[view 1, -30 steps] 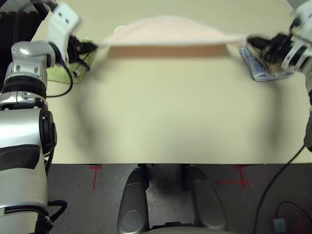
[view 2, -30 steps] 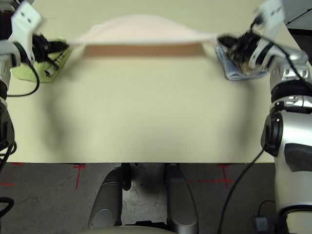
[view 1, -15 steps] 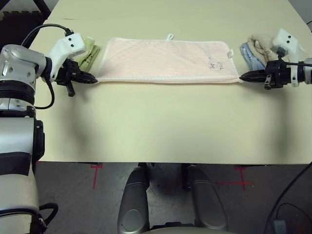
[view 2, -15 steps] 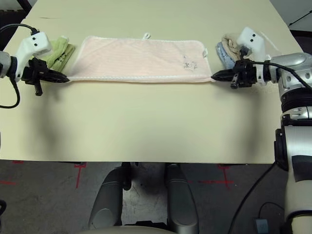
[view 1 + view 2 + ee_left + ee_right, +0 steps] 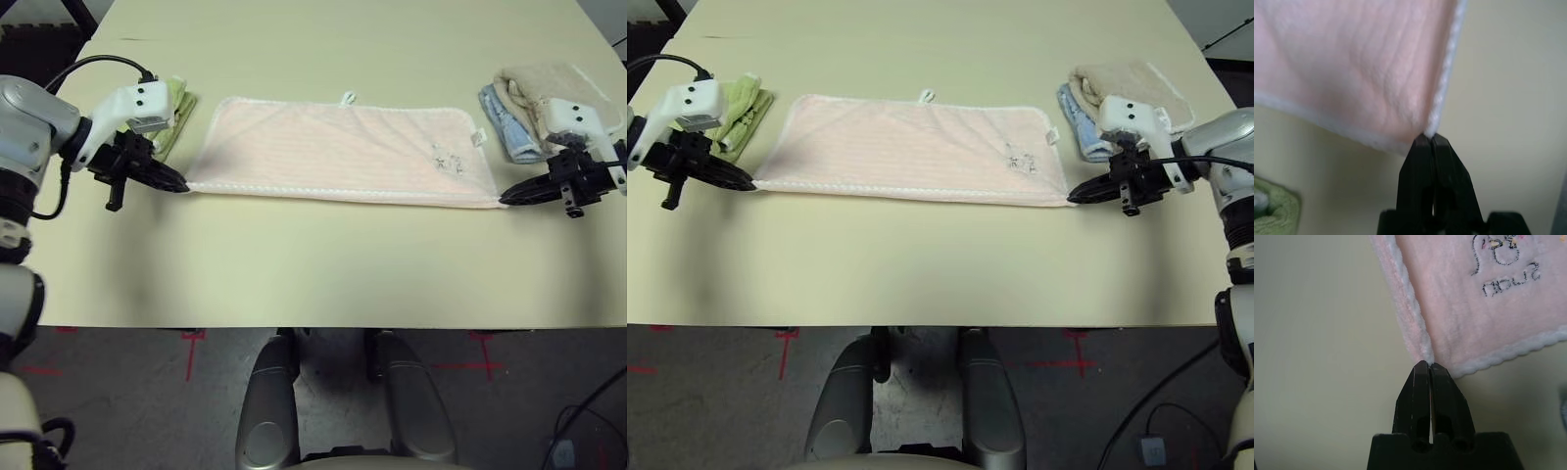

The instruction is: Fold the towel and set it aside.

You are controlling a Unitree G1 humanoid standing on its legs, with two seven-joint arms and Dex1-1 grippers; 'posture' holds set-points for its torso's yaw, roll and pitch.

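The towel (image 5: 338, 150) lies spread flat on the far half of the surface (image 5: 323, 264), long side running left to right, its small dark stitched mark (image 5: 446, 160) toward the right end. The left claw (image 5: 177, 186) is pressed together on the towel's near-left corner, and the right claw (image 5: 1074, 197) is pressed together on the near-right corner; the wrist views show each pair of black tips pinching the very point of the white trim (image 5: 1411, 313).

The step in hand looks like laying the towel out, drawing it flat toward the table's near edge. To do it well, both claws should probably stay low together and travel at the same pace, so the near edge stays straight and lightly taut between them. Slack in the middle would likely leave a wrinkle. The grips are shallow, right at the corner tips, so a hard sideways pull could slip the cloth free; gentle tension seems safer.

Both arms reach in from the sides, forearms angled inward and claws tilted down toward the surface, tips pointing at each other across the towel's length. A green cloth (image 5: 172, 106) sits just behind the left claw, and beige and blue folded towels (image 5: 529, 103) lie just beyond the right one, so the pull should stay clear of them.
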